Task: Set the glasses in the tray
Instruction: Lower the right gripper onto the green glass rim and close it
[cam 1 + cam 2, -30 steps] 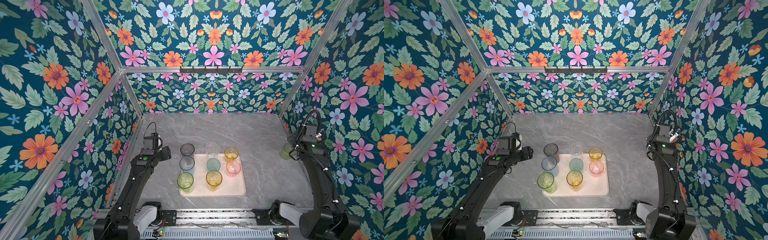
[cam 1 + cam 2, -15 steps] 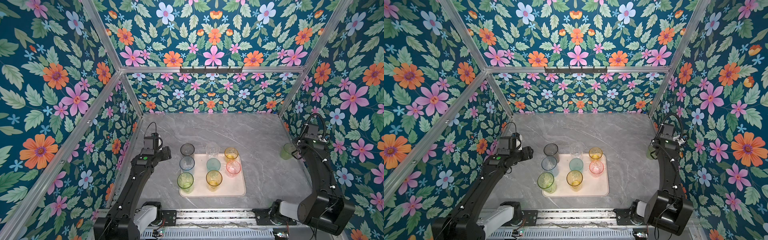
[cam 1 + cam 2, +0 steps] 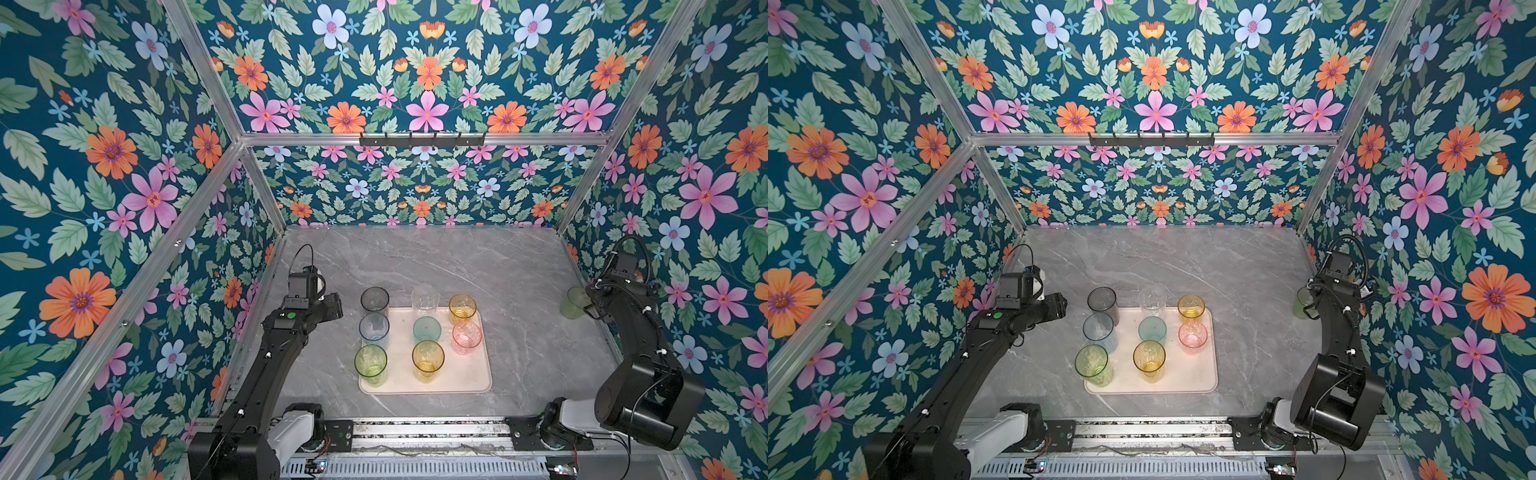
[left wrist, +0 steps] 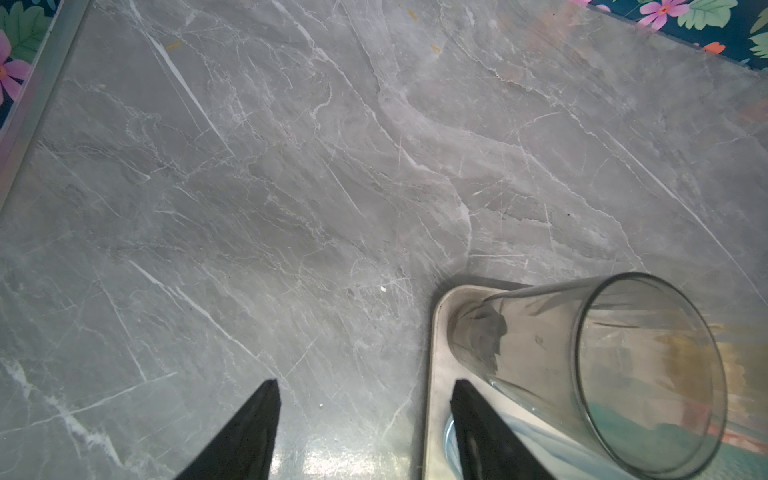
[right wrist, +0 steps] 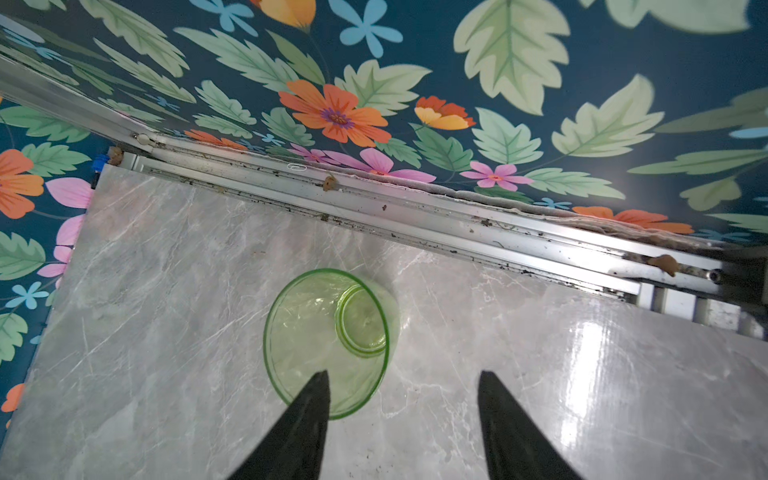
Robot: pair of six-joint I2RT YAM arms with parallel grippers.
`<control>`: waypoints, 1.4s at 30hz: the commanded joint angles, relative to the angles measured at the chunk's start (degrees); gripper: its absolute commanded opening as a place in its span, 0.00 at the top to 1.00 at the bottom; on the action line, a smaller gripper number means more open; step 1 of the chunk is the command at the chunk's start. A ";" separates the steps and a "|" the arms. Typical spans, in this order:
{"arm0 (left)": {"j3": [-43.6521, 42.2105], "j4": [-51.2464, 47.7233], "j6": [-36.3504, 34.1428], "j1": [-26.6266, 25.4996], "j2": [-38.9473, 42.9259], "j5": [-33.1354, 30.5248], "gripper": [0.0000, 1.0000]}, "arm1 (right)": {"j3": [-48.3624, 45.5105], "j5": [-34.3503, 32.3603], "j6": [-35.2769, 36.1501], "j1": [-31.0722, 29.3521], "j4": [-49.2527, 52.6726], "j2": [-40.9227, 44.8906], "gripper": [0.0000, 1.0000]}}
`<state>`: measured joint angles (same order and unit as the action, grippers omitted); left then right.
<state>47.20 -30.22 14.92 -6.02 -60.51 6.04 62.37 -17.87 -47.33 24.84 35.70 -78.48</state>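
The right pincer (image 5: pixel 403 374) stands wide and holds nothing, one fingertip (image 5: pixel 311 399) over the rim of a green glass (image 5: pixel 328 332) that stands alone well right of the tray (image 3: pixel 457 378), near the wall rail (image 5: pixel 415 208). The left pincer (image 4: pixel 365 382) is wide too, just left of the tray's far corner, beside the smoky grey glass (image 4: pixel 582 353). Under them lies a grey marbled bench (image 3: pixel 457 266), walled in by floral wallpaper (image 3: pixel 415 83). Every glass stands upright, mouth up, long axis vertical.
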 commanded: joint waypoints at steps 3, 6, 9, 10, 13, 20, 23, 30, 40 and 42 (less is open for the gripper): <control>0.17 0.69 -0.33 0.05 -0.22 -0.07 0.32 | -0.42 0.53 -0.47 0.12 -2.80 -2.37 0.42; 0.17 0.69 -0.29 0.05 -0.27 -0.16 0.31 | -0.10 0.31 -0.77 0.43 -2.71 -3.97 0.43; 0.17 0.69 -0.42 0.05 -0.38 -0.24 0.32 | -0.14 0.29 -0.96 0.51 -3.26 -5.48 0.43; 0.17 0.69 -0.44 0.05 -0.42 -0.24 0.31 | -0.06 0.42 -1.11 0.58 -3.27 -6.07 0.43; 0.17 0.69 -0.41 0.05 -0.47 -0.24 0.32 | 0.21 0.92 -1.36 0.60 -3.23 -7.46 0.44; 0.17 0.69 -0.46 0.07 -0.46 -0.33 0.31 | -0.41 2.39 -1.36 0.56 -4.59 -9.22 0.48; 0.17 0.69 -0.48 0.04 -0.39 -0.33 0.31 | -0.24 2.62 -1.32 0.56 -4.60 -9.81 0.48; 0.18 0.67 -0.42 0.05 -0.39 -0.25 0.31 | -0.07 2.39 -1.32 0.60 -5.38 -11.58 0.52; 0.09 0.69 -0.42 0.05 -0.43 -0.08 0.31 | 0.49 4.14 -1.18 0.53 -5.38 -14.34 0.69; 0.09 0.69 -0.46 0.05 -0.52 -0.07 0.31 | 0.13 5.22 -1.03 0.57 -6.30 -14.40 0.70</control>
<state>47.20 -30.24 14.92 -6.02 -60.90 6.04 62.61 -13.56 -47.59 25.41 30.81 -92.64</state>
